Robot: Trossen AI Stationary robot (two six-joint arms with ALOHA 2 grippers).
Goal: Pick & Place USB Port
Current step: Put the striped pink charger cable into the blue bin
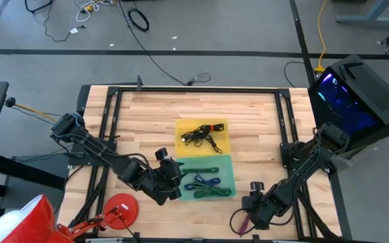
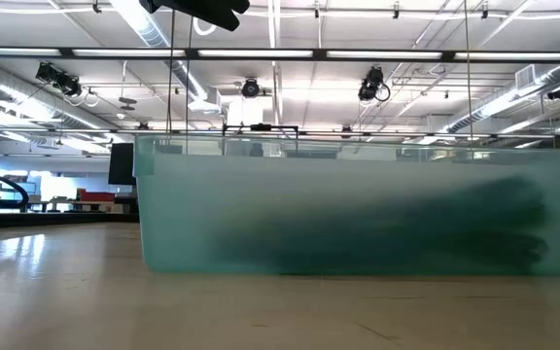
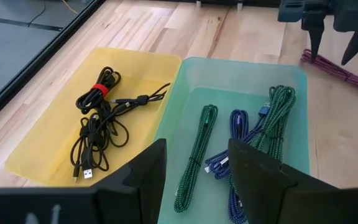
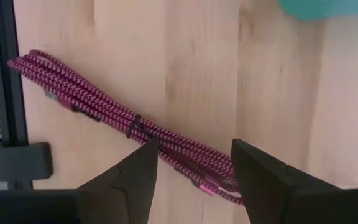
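A magenta braided cable [image 4: 104, 102], coiled into a long bundle, lies flat on the wooden table near its front edge, right of the trays. My right gripper [image 4: 194, 171] hangs open over it, pointing steeply down, with a finger on either side of the bundle's one end; it also shows in the high view [image 1: 254, 214]. My left gripper [image 3: 194, 171] waits open above the left rim of the teal tray [image 3: 241, 65]. In that tray lie green cables [image 3: 197, 149] and blue cables [image 3: 238, 127].
A yellow tray [image 3: 48, 137] behind the teal one holds black cables [image 3: 98, 121]. A black frame rail [image 4: 5, 74] runs beside the magenta cable. The teal tray's wall [image 2: 358, 214] fills the low view. A red object [image 1: 120, 208] sits at the front left.
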